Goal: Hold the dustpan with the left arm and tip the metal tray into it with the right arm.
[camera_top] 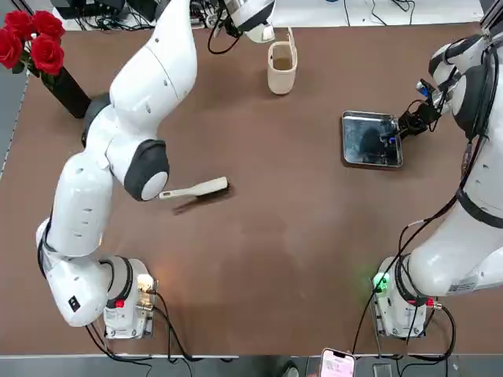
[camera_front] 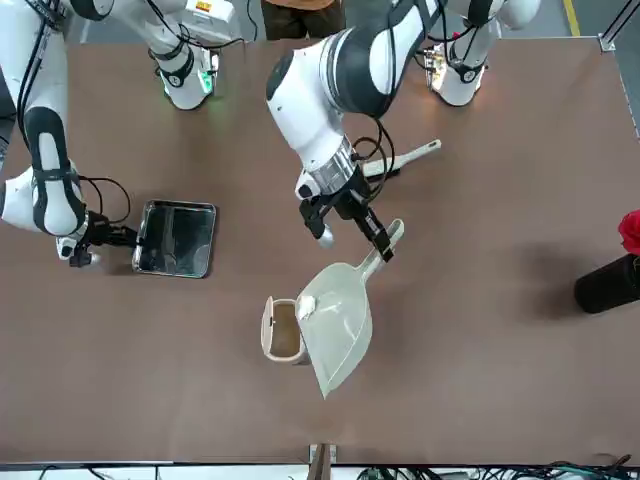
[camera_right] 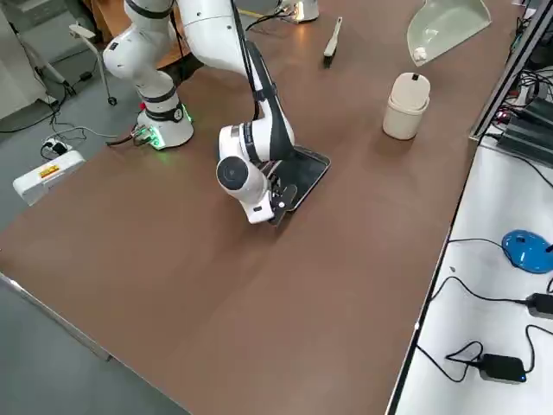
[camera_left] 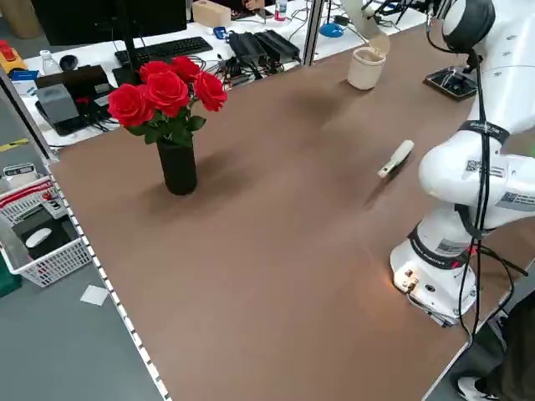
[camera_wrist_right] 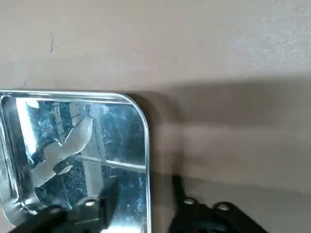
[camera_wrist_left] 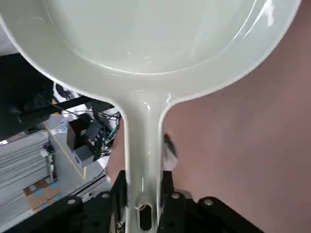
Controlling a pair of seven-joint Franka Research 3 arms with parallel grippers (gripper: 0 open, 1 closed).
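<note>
The cream dustpan (camera_front: 335, 312) hangs above the table by the cup, its mouth toward the table's far edge. My left gripper (camera_front: 355, 232) is shut on its handle (camera_wrist_left: 142, 160), which runs up between the two fingers. The metal tray (camera_top: 371, 139) lies flat on the table at the right side, shiny and rectangular (camera_wrist_right: 73, 155). My right gripper (camera_top: 407, 124) is at the tray's outer short edge. Its fingers (camera_wrist_right: 99, 206) stand on either side of the rim with a gap showing, so it is open.
A cream cup (camera_top: 281, 67) stands near the far edge, partly under the dustpan. A hand brush (camera_top: 196, 189) lies mid-table by the left arm's elbow. A black vase of red roses (camera_top: 47, 55) is at the far left corner. A phone (camera_top: 338, 364) shows just off the near edge.
</note>
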